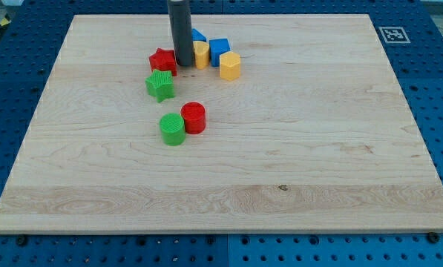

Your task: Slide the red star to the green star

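The red star (162, 61) lies near the view's top, left of centre. The green star (159, 85) lies just below it, almost touching. My tip (184, 64) stands at the red star's right side, touching or nearly touching it. A yellow block (201, 53) sits right of the rod.
A blue cube (220, 50) and a yellow hexagonal block (230, 66) sit right of the rod, with another blue block (197, 35) partly hidden behind it. A green cylinder (173, 129) and a red cylinder (194, 117) lie together lower down. The wooden board (317, 163) lies on a blue pegboard table.
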Controlling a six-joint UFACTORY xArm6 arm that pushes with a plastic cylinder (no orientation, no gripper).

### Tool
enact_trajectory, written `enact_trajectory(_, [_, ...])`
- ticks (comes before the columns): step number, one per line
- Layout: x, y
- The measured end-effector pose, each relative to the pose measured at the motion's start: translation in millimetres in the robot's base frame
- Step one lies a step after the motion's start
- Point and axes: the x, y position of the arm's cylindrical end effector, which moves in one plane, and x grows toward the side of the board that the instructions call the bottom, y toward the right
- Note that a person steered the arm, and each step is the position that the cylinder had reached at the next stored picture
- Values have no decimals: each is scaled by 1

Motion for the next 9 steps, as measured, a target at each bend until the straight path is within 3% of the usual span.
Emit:
enact_trajectory(2, [0,35])
enact_trajectory(5, [-7,-45])
enact_trajectory(7, [-25,-52])
enact_trajectory(9, [15,-51])
